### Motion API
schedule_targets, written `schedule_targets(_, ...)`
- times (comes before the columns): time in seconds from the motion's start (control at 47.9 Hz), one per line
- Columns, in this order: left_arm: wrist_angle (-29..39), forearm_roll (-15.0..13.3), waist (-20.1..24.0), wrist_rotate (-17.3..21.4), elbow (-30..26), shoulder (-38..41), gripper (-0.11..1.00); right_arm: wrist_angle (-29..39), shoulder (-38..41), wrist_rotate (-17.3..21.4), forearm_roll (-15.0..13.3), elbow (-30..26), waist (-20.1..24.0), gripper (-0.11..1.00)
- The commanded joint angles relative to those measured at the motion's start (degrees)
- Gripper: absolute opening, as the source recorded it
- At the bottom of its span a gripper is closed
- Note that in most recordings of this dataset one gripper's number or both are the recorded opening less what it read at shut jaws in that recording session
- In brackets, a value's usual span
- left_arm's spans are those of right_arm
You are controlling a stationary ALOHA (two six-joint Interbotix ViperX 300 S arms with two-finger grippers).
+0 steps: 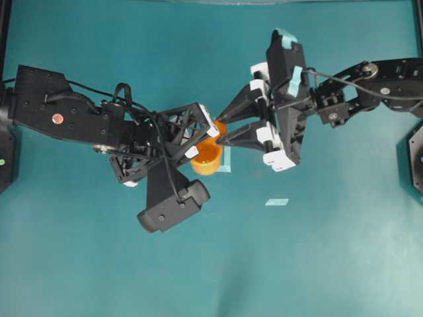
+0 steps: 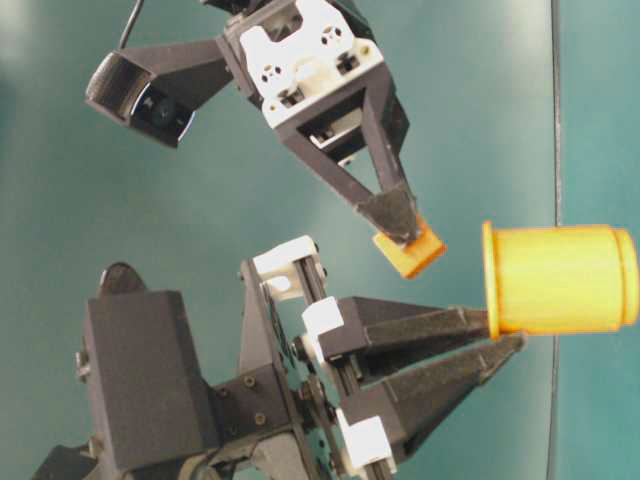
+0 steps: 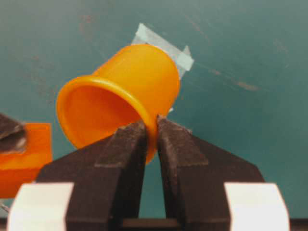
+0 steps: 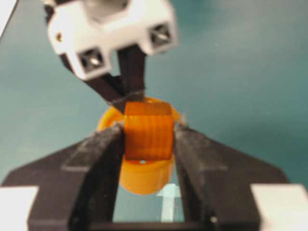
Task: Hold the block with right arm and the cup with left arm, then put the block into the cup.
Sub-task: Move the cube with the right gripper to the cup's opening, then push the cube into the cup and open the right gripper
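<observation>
The orange cup [image 1: 206, 160] hangs tilted above the teal table, its mouth turned toward both grippers. My left gripper [image 1: 213, 137] is shut on the cup's rim, one jaw inside the wall and one outside [image 3: 151, 125]. The small orange block [image 1: 219, 127] is clamped between the fingers of my right gripper [image 1: 223, 132], the blue-taped arm. In the right wrist view the block [image 4: 148, 130] sits squarely between the jaws, in front of the cup's mouth [image 4: 144, 178]. From table level the block [image 2: 412, 252] stays outside the cup [image 2: 560, 278], a short way off its rim.
A strip of light blue tape [image 1: 277, 201] lies on the table to the right of the grippers. Another piece [image 3: 163, 45] lies under the cup. A black frame [image 1: 3, 39] borders the table's left edge, and a black mount [image 1: 415, 158] sits at its right.
</observation>
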Motion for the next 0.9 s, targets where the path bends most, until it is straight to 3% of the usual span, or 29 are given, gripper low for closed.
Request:
schedule_targets(0.0, -0.18, 0.18, 0.0, 0.26, -1.41, -0.7, 0.08, -0.44, -0.62, -0.09, -0.09, -1.58, 0.7, 0.4)
schedule_targets(0.876, -1.14, 0.09, -0.97, 0.26, -2.46, -0.09, 0.08, 0.62, 0.0, -0.09, 0.0, -2.2, 1.85, 0.4)
